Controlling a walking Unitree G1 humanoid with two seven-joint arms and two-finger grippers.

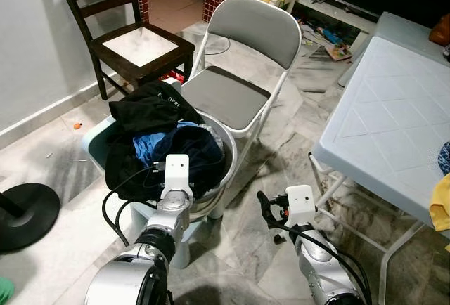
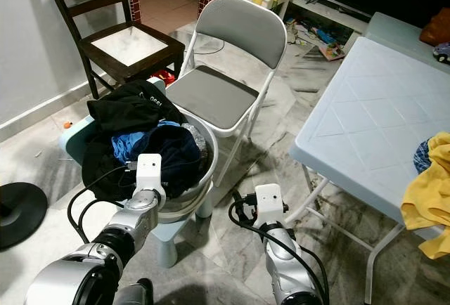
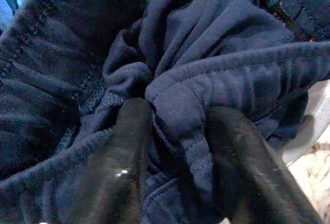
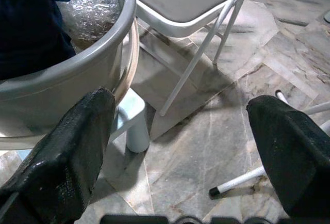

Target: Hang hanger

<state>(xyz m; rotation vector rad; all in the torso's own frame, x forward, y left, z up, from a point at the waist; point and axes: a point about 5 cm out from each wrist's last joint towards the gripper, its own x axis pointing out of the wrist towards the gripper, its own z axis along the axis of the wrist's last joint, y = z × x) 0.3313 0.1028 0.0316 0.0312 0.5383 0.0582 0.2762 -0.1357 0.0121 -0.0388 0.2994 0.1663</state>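
A grey basin heaped with clothes stands on a small pale blue stool in front of me. On the heap lie a black garment, a bright blue one and a navy garment. My left gripper is pushed into the navy garment, its fingers shut on a thick fold. My right gripper hangs open over the marble floor beside the basin's rim, holding nothing. I cannot make out a hanger.
A grey folding chair stands just behind the basin, a dark wooden chair farther back left. A pale blue table with a yellow cloth fills the right. A black round base sits on the floor left.
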